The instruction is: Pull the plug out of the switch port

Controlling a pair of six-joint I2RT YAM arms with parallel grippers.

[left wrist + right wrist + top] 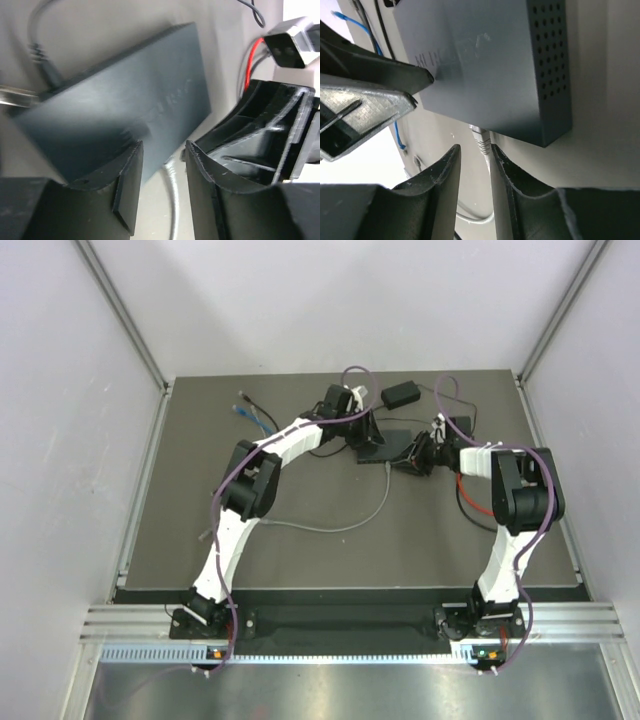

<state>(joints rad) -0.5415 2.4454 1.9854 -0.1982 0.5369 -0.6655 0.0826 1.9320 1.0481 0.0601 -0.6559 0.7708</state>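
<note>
Note that the plug (480,137) sits in the switch (485,60) edge nearest the arm bases, its long axis and cable (350,525) running straight back from the switch between the parted right claw (475,155), which is nearer than the left claw (164,150), also parted, over another switch edge.

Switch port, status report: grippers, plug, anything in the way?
Left gripper open, fingertip on switch top. Right gripper open, straddling grey plug, plug seated in switch. Nothing seen blocking the pull.

Black adapter block (401,394) near far edge of dark mat (300,555), blue cable (258,420) far left
</note>
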